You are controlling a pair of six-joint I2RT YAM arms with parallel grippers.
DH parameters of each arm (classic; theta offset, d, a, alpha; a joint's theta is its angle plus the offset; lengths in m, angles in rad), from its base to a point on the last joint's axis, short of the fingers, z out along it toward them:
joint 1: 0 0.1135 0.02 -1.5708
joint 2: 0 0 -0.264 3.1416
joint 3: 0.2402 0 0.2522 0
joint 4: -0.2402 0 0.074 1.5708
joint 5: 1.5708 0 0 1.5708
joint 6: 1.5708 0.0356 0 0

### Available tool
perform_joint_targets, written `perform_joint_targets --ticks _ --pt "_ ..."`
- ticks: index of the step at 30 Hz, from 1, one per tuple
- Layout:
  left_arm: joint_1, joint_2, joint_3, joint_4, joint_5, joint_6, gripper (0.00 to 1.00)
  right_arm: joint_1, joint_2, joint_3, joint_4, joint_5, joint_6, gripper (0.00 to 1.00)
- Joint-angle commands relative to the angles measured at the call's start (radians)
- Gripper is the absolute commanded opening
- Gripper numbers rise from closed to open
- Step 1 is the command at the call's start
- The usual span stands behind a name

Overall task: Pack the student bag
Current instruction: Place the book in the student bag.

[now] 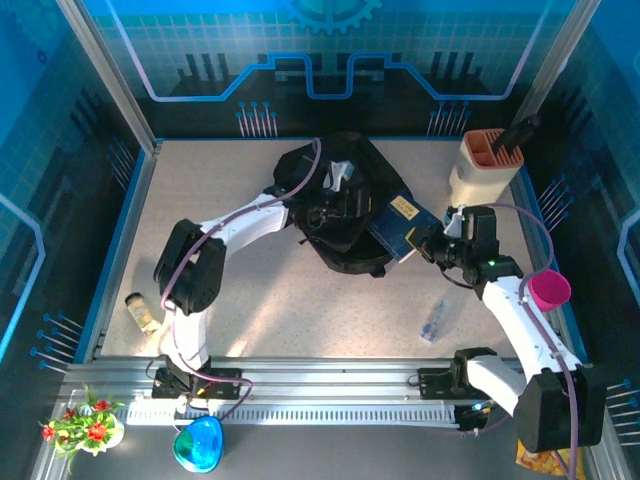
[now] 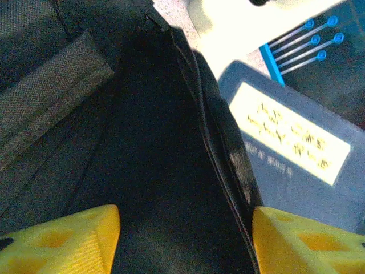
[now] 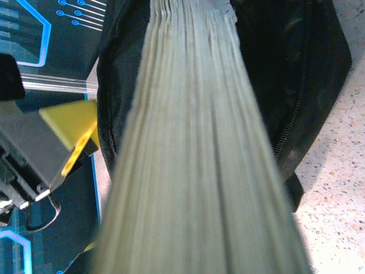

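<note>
**Bag** (image 1: 335, 190): black, lying at the centre-rear of the desk (image 1: 270, 300) with its mouth turned toward the right arm.

**Left tool** (image 2: 185, 240): the yellow fingers stand apart over the bag's dark interior, and the right finger is just beside the zip edge. They grip nothing. I judge the tool is moving in to grip the bag's rim.

**Book** (image 1: 400, 225): blue cover with a pale label, tilted at the bag's mouth. Its far end is at or just inside the rim, and its near end is clamped in the right tool (image 1: 433, 243). From the right wrist, I see the page edge run straight away from the camera into the opening. I read this as lined up for a push inward.

**Progress:** I judge the packing to be about midway, with the book only partly entered. The soft rim could catch a corner of the book.

**Further out:**
- a beige holder (image 1: 485, 165) at the far right
- a pink cup (image 1: 548, 290) beside the right arm
- a pen-like item (image 1: 433, 322) on the desk below it
- a small bottle (image 1: 143, 312) at the left edge, well apart from the bag
</note>
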Motion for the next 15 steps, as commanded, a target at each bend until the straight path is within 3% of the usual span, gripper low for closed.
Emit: perform_joint_targets --ticks 1,10,15 --pt "-0.011 -0.084 -0.045 -0.071 -0.006 0.088 0.70 0.018 0.005 0.049 0.070 -0.033 -0.007 0.01" --pt "-0.089 -0.146 -0.055 -0.144 -0.155 0.162 0.75 0.032 0.029 0.063 0.081 -0.033 -0.008 0.01" --pt "-0.103 -0.071 0.050 -0.253 -0.284 0.177 0.58 0.032 0.026 0.062 0.077 -0.025 -0.013 0.02"
